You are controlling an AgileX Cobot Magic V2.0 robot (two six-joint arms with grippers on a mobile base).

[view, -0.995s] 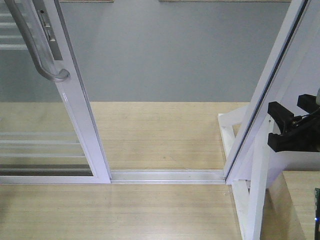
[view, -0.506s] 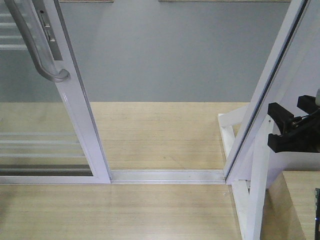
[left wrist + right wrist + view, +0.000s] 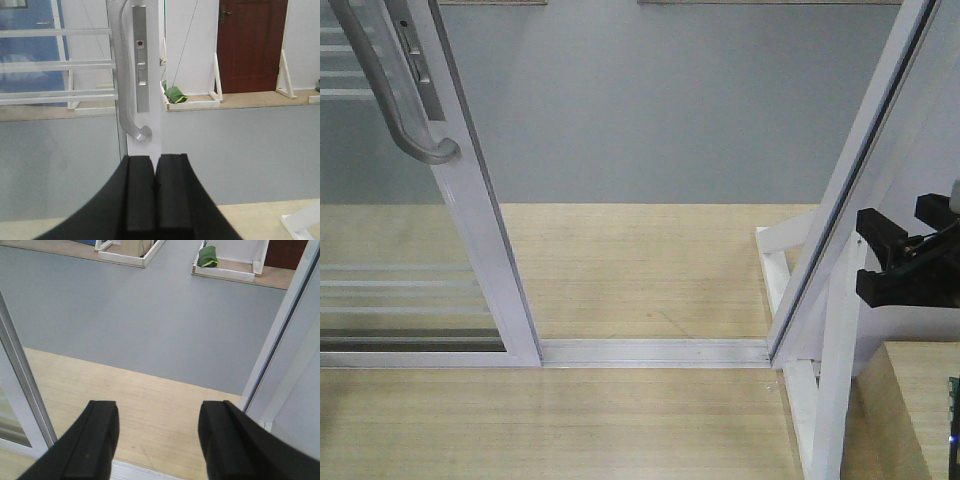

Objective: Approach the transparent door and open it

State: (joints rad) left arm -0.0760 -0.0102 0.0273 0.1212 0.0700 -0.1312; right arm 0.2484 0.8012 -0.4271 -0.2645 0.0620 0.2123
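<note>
The transparent door stands at the left, a glass panel in a white frame with thin white horizontal bars. Its curved silver handle and lock plate sit at the top left. A wide gap lies between the door's edge and the fixed white-framed panel on the right. In the left wrist view my left gripper is shut and empty, just below the handle and lock plate, apart from them. My right gripper is open and empty over the wooden floor in the gap; it also shows in the front view.
A silver floor track runs across the gap. A white triangular brace post stands at the lower right, beside my right arm. Beyond the doorway lie grey floor, white frames with a green object, and a brown door.
</note>
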